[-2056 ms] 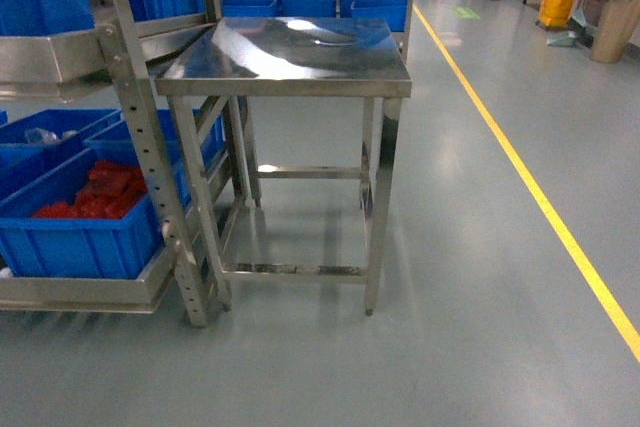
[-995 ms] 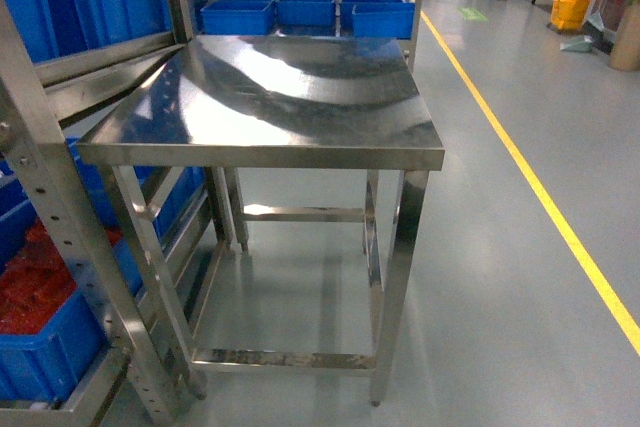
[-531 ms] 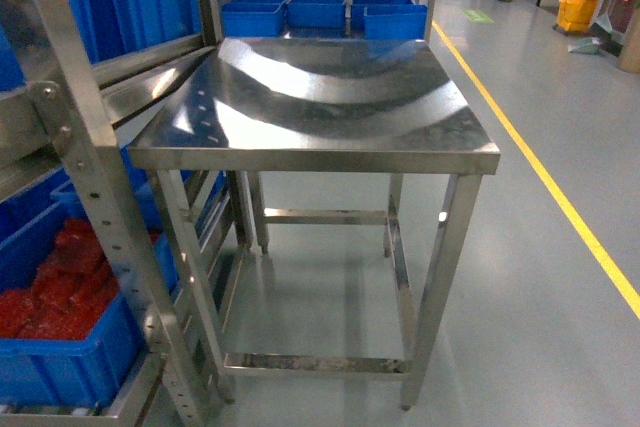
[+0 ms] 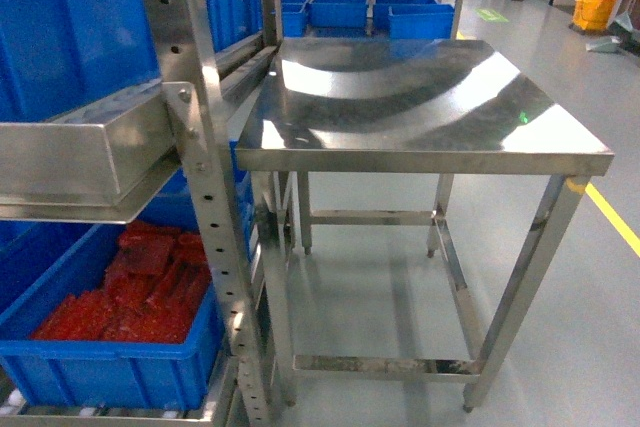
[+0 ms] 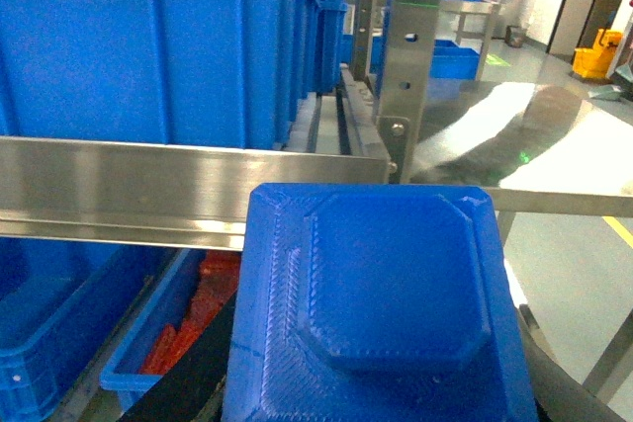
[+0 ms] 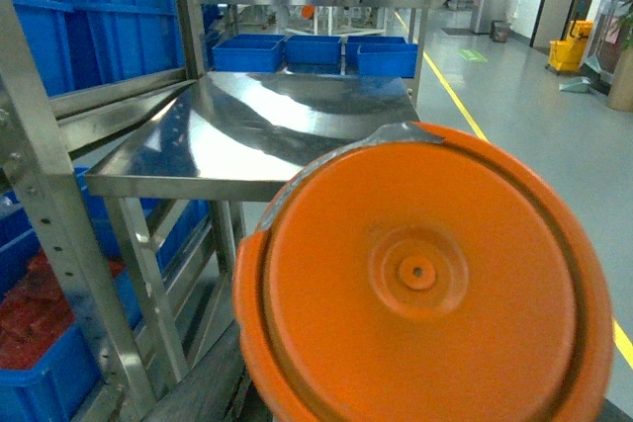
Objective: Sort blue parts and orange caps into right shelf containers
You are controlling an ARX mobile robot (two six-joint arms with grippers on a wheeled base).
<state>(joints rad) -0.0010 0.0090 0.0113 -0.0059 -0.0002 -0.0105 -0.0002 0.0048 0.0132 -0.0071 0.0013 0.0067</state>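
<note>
A square blue part (image 5: 386,313) with a raised octagonal middle fills the lower left wrist view, held up close to the camera. Dark fingers of my left gripper show on both sides of it. A round orange cap (image 6: 425,284) fills the right wrist view in the same way, with a grey finger (image 6: 198,382) at its lower left. Neither gripper shows in the head view. On the steel shelf at the left stand large bright-blue crates: an upper one (image 4: 60,37) and a lower one (image 4: 110,372) holding red pieces (image 4: 140,292).
A stainless steel table (image 4: 420,117) stands right beside the shelf upright (image 4: 205,167). Smaller blue bins (image 4: 345,12) sit on a rack behind it. A yellow floor line (image 4: 610,217) and a yellow mop bucket (image 4: 598,2) lie to the right on the grey floor.
The head view has closed in on the shelf. The crates now fill the left side and the table has slid to the right and nearer.
</note>
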